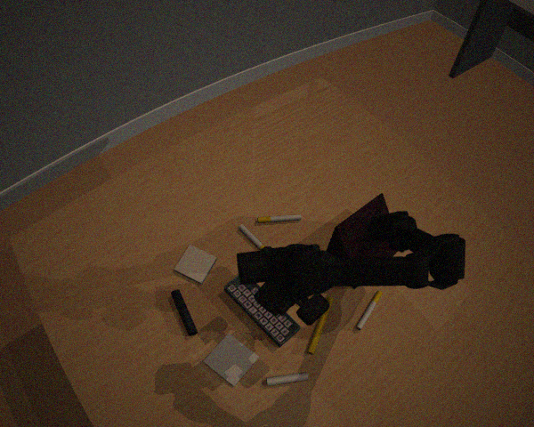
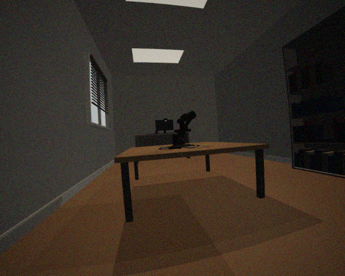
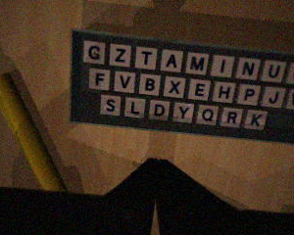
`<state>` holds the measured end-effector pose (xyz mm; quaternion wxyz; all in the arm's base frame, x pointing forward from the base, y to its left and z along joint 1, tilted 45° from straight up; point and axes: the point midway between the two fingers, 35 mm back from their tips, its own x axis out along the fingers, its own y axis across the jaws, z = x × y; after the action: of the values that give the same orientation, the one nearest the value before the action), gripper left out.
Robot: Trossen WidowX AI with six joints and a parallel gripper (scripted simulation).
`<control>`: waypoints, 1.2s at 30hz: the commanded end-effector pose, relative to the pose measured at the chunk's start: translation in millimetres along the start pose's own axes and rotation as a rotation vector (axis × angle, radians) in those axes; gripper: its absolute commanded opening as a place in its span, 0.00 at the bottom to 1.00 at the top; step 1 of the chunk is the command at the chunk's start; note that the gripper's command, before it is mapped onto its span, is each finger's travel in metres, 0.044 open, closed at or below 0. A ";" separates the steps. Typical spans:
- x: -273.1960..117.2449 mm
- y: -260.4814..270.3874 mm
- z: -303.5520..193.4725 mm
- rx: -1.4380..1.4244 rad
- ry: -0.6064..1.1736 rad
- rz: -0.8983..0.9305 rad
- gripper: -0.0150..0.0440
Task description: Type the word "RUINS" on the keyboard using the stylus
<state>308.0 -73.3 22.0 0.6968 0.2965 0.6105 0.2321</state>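
The dark keyboard (image 1: 264, 321) (image 3: 79, 105) has light keys in three rows. The wrist view shows the R key (image 3: 233, 118), U key (image 3: 273, 71), I key (image 3: 222, 65), N key (image 3: 247, 70) and S key (image 3: 110, 105); its right end is cut off there. My gripper (image 3: 156, 167) is shut with its fingertips together and nothing between them. In the wrist view the tips appear just below the bottom key row, near D and Y. A yellow stick (image 1: 319, 328) (image 3: 22, 127), possibly the stylus, lies on the desk beside the keyboard, left of the fingers in the wrist view.
The dark arm (image 1: 373, 270) covers part of the keyboard. A black stick (image 1: 183, 312), a pale pad (image 1: 195, 263), a grey pad (image 1: 230, 359), a white pen (image 1: 287, 379) and white-and-yellow pens (image 1: 279, 219) (image 1: 368, 310) lie around it. A dark red block (image 1: 359, 229) stands by the arm.
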 end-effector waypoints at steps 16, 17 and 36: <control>23.8 -41.2 -55.1 -0.746 -0.165 0.276 0.51; 25.4 -43.1 -59.0 -0.804 -0.197 0.290 0.51; 34.0 -53.3 -81.2 -1.162 -0.446 0.313 0.51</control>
<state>243.7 -81.8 -39.5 0.7925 0.0403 0.2639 0.5483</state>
